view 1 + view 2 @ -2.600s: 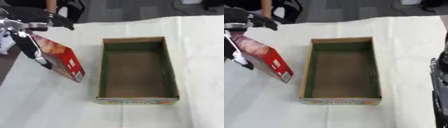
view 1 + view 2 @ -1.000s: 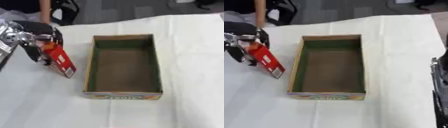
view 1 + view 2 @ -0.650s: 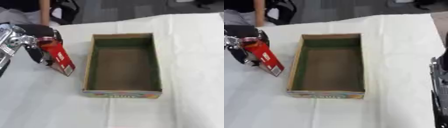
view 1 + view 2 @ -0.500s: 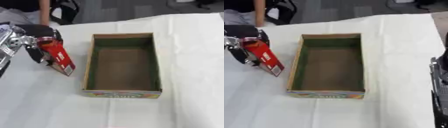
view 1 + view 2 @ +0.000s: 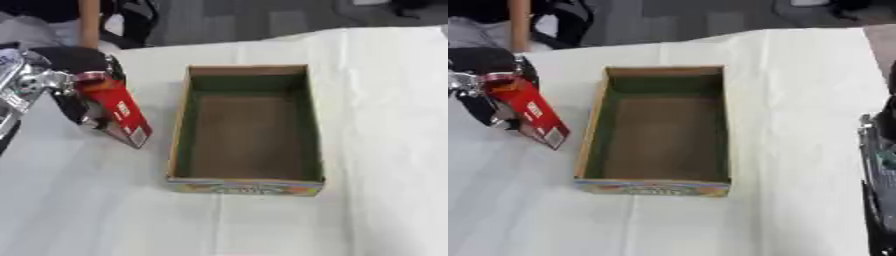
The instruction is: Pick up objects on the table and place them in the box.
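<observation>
My left hand (image 5: 74,85) has its fingers curled around the red rectangular cardboard packet (image 5: 118,112), tilted at nine o'clock of the open brown cardboard box (image 5: 247,127); the box holds nothing, so placing is not yet done

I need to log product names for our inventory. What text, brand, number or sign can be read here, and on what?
Red packet in the left hand: a white label patch with dark marks, too blurred to read.
Box, front wall: a colourful printed strip, lettering too blurred to read.
Nothing else bears text.
</observation>
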Robot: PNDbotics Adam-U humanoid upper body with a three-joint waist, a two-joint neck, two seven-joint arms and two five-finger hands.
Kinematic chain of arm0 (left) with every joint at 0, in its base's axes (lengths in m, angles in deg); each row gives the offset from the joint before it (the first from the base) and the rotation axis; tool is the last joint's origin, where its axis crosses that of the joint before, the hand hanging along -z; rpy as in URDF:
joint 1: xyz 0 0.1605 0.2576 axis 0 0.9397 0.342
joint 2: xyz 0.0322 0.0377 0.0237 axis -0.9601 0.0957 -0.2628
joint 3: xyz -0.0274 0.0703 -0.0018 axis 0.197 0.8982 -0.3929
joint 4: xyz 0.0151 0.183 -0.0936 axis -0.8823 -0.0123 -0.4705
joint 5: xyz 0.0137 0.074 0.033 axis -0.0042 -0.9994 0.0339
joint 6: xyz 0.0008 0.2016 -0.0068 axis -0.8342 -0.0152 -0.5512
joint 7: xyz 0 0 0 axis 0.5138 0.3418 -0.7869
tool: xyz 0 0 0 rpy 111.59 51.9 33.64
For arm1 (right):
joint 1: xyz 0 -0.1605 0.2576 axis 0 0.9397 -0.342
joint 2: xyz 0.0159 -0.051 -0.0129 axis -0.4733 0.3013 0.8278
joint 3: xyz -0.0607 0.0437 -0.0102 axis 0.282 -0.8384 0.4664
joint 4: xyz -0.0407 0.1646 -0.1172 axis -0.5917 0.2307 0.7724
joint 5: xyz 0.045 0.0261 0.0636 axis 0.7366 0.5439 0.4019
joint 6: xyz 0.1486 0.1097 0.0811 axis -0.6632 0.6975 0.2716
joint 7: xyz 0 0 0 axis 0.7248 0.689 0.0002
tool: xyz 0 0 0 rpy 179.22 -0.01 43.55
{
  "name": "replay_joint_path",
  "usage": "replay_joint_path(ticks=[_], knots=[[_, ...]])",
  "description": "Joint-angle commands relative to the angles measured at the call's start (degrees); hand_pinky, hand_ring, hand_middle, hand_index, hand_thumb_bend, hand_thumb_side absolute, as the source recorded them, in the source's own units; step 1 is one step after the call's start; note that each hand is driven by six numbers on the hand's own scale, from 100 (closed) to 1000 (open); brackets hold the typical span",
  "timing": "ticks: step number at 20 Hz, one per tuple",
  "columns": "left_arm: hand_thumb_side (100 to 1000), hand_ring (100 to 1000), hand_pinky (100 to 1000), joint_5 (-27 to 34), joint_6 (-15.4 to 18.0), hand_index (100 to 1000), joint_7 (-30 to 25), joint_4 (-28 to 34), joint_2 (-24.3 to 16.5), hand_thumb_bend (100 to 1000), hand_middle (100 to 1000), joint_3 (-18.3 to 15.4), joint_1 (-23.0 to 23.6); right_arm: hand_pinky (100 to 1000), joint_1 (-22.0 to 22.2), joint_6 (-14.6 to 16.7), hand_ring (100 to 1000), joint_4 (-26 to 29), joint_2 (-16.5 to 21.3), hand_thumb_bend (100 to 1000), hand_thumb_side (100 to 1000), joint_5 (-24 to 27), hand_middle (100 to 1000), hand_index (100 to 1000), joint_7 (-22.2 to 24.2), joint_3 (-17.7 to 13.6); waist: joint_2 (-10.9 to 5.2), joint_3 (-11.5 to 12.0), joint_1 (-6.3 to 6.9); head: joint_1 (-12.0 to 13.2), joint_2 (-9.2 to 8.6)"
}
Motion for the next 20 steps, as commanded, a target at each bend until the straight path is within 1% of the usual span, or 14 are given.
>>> replay_joint_path(ticks=[1, 3, 5, 12, 16, 17, 20], knots=[[100, 383, 374, 0.8, -0.1, 466, -0.7, 3.2, -5.0, 132, 421, -1.3, -2.4, 481, 0.0, -0.3, 744, 0.8, 0.5, 100, 811, -0.2, 819, 841, 0.1, 0.0, -1.29, 0.4, 0.24, -0.9, -0.19], [100, 388, 382, 1.2, 0.1, 474, -1.7, 4.4, -6.6, 141, 430, -1.1, -3.4, 482, 0.3, -0.4, 743, 0.8, 0.6, 100, 811, -0.2, 819, 841, 0.1, 0.0, -1.61, 0.7, 0.51, -1.2, -0.14], [100, 391, 385, 1.7, 0.2, 481, -2.4, 5.0, -7.2, 147, 438, -1.0, -4.6, 481, 0.5, -0.5, 743, 0.8, 0.6, 100, 811, -0.2, 819, 841, 0.2, 0.0, -1.90, 1.0, 0.75, -1.4, -0.17], [100, 392, 374, 4.9, 0.5, 489, -3.6, 4.6, -6.9, 148, 442, -0.8, -8.2, 481, 1.0, -0.7, 743, 0.8, 0.7, 100, 812, -0.1, 818, 840, 0.5, 0.1, -2.48, 1.1, 1.19, -1.6, 0.10], [100, 409, 370, 7.1, 1.2, 493, -4.7, 4.1, -5.0, 145, 445, 0.8, -11.0, 481, 1.2, -0.7, 743, 0.8, 0.6, 100, 822, -0.1, 818, 840, 0.5, 0.0, -2.71, 0.7, 1.27, -1.6, 0.21], [100, 408, 370, 7.6, 1.4, 493, -5.1, 3.8, -4.2, 145, 446, 1.3, -12.0, 481, 1.2, -0.8, 743, 0.8, 0.5, 100, 812, -0.1, 818, 840, 0.5, 0.0, -2.78, 0.5, 1.26, -1.6, 0.25], [100, 411, 361, 8.4, 2.3, 494, -6.5, 2.4, -0.4, 145, 445, 3.0, -15.9, 483, 1.3, -0.8, 743, 0.8, 0.3, 100, 811, 0.0, 819, 840, 0.6, 0.0, -3.07, 0.1, 1.15, -1.4, 0.37]])
